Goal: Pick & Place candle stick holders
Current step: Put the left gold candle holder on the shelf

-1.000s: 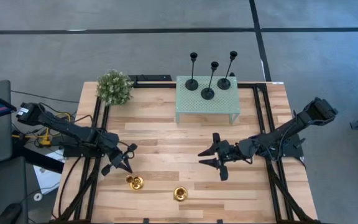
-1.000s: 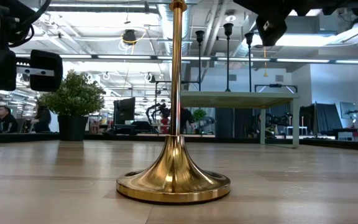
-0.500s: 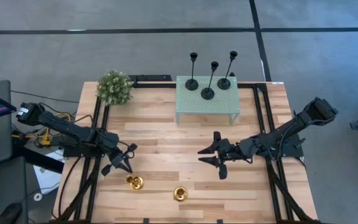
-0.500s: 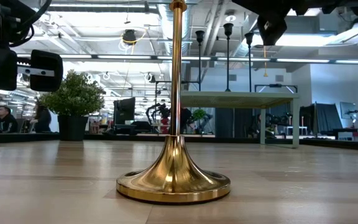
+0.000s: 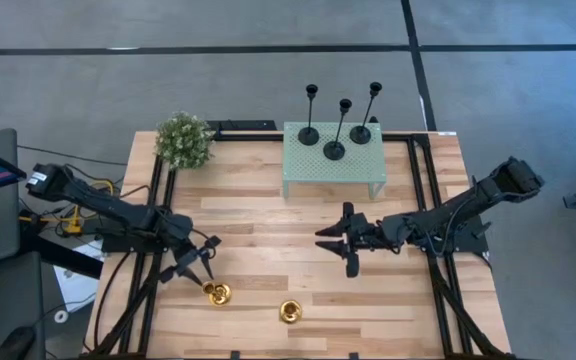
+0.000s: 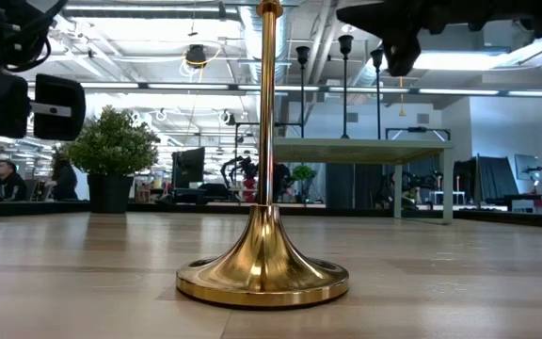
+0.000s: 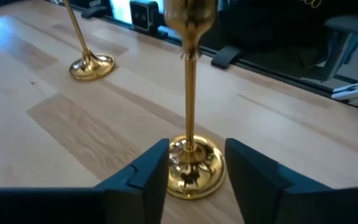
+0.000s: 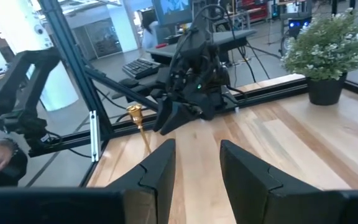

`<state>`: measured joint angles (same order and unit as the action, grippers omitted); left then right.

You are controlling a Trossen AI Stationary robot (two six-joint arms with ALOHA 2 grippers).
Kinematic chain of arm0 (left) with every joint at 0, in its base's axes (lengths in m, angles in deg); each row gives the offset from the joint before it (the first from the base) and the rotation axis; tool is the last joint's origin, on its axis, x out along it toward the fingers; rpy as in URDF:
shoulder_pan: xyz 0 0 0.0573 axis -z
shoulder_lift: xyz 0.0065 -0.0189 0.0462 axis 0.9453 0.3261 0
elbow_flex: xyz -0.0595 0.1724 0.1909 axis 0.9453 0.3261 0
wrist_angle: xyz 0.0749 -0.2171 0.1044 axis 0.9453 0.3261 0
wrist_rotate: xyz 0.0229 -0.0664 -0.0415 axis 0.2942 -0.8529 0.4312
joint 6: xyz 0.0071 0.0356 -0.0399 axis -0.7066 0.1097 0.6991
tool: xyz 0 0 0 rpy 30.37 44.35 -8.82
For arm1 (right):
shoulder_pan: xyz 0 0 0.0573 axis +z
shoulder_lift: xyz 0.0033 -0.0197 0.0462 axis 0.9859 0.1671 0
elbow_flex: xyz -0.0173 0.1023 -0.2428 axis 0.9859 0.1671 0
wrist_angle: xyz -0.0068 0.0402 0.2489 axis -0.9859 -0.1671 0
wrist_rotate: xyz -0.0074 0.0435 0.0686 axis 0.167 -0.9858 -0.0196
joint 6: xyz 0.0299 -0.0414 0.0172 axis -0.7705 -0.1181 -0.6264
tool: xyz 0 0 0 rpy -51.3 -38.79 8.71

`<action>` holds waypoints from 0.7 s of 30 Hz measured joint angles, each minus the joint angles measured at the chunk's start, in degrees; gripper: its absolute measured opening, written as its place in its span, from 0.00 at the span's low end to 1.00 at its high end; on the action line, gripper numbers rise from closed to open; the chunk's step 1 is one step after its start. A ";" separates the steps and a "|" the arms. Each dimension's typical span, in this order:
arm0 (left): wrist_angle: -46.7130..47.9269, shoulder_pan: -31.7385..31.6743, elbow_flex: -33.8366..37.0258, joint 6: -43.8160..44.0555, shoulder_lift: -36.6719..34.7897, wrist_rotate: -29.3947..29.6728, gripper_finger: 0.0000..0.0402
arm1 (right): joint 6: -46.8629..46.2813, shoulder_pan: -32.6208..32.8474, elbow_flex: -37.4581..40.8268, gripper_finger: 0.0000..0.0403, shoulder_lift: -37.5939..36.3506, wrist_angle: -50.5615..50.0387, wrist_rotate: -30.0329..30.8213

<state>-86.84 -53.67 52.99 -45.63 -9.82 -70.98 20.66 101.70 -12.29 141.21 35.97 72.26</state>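
Two gold candle stick holders stand upright on their round bases near the table's front edge: one (image 5: 217,293) at the left, one (image 5: 289,312) nearer the middle. My left gripper (image 5: 200,268) is open, with its fingertips pointing at the left holder but short of it. Three black candle stick holders (image 5: 334,148) stand on the pale green mesh stand (image 5: 308,172) at the back. Above the table's middle my right gripper (image 5: 336,242) hangs open with nothing between its fingers (image 8: 194,171).
A small green potted plant (image 5: 183,140) stands at the far left corner. The second gold holder (image 6: 263,254) rises close before the low camera. Bare wood lies between the two grippers and in front of the mesh stand. People sit in the room beyond.
My left gripper has opened beside the left gold holder and tipped slightly down toward it, staying in place. My right gripper has swung a little toward the table's far-left. The holders have not moved.
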 joint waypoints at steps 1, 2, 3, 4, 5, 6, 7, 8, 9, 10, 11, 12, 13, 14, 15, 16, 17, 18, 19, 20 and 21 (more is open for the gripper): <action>-0.87 0.00 0.00 0.02 1.28 0.00 0.41 | 0.00 -0.10 0.00 0.29 0.00 0.01 0.00; -2.07 0.00 0.00 0.54 2.74 0.00 0.43 | -0.01 -0.12 0.00 0.29 0.00 -0.01 0.00; -3.99 0.00 0.00 1.37 4.21 -0.02 0.44 | -0.01 -0.12 0.00 0.29 0.00 -0.01 0.00; -6.21 0.02 -0.02 2.55 5.84 0.03 0.46 | -0.01 -0.12 0.00 0.29 0.00 -0.01 -0.02; -8.17 0.10 -0.01 3.05 7.35 0.00 0.47 | 0.01 -0.12 0.00 0.29 0.00 -0.01 -0.04; -10.57 0.26 -0.01 3.63 8.93 -0.06 0.48 | -0.01 -0.10 0.00 0.29 0.00 -0.01 -0.04; -12.75 0.49 -0.02 3.83 10.48 -0.02 0.49 | 0.00 -0.06 0.00 0.29 0.00 0.01 -0.06; -14.28 0.77 -0.02 3.85 11.93 -0.01 0.49 | 0.00 0.01 0.00 0.29 0.00 0.05 -0.07; -15.54 1.08 -0.02 3.87 13.32 -0.06 0.49 | 0.00 0.01 0.00 0.29 0.00 0.11 -0.07; -16.75 1.46 -0.02 3.87 14.59 -0.07 0.49 | 0.01 0.01 0.00 0.29 0.00 0.12 -0.07; -17.64 1.92 -0.02 3.87 15.81 -0.06 0.49 | -0.01 0.01 0.00 0.29 0.00 0.12 -0.09; -18.37 2.43 -0.02 3.89 17.02 -0.03 0.49 | 0.01 0.01 0.00 0.29 0.00 0.12 -0.11; -19.28 2.96 -0.02 3.89 18.15 -0.02 0.48 | -0.01 0.01 0.00 0.29 0.00 0.12 -0.11; -20.61 3.47 -0.02 3.89 19.30 -0.05 0.48 | 0.00 0.01 0.00 0.29 0.00 0.12 -0.17; -22.32 4.06 -0.02 3.88 20.40 -0.05 0.47 | -0.01 0.01 0.00 0.29 0.00 0.12 -0.17; -24.00 4.61 -0.02 3.89 21.37 -0.03 0.47 | 0.01 0.01 0.00 0.29 0.00 0.12 -0.17; -25.74 5.20 -0.02 3.89 22.31 -0.03 0.46 | 0.00 0.01 0.00 0.29 0.00 0.12 -0.17; -27.35 5.65 -0.02 3.89 23.20 -0.03 0.46 | 0.00 0.01 0.00 0.29 0.00 0.12 -0.17; -29.01 6.00 -0.02 3.89 23.96 -0.05 0.45 | 0.01 0.01 0.00 0.29 0.00 0.12 -0.17; -30.36 6.18 -0.02 3.89 24.57 -0.06 0.45 | 0.00 0.01 0.00 0.29 0.00 0.12 -0.17; -31.44 6.38 -0.02 3.89 25.17 -0.02 0.44 | -0.01 0.01 0.00 0.29 0.00 0.12 -0.19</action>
<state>-118.28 -47.29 52.97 -41.74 15.36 -71.00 20.65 101.71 -12.29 141.21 36.10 72.08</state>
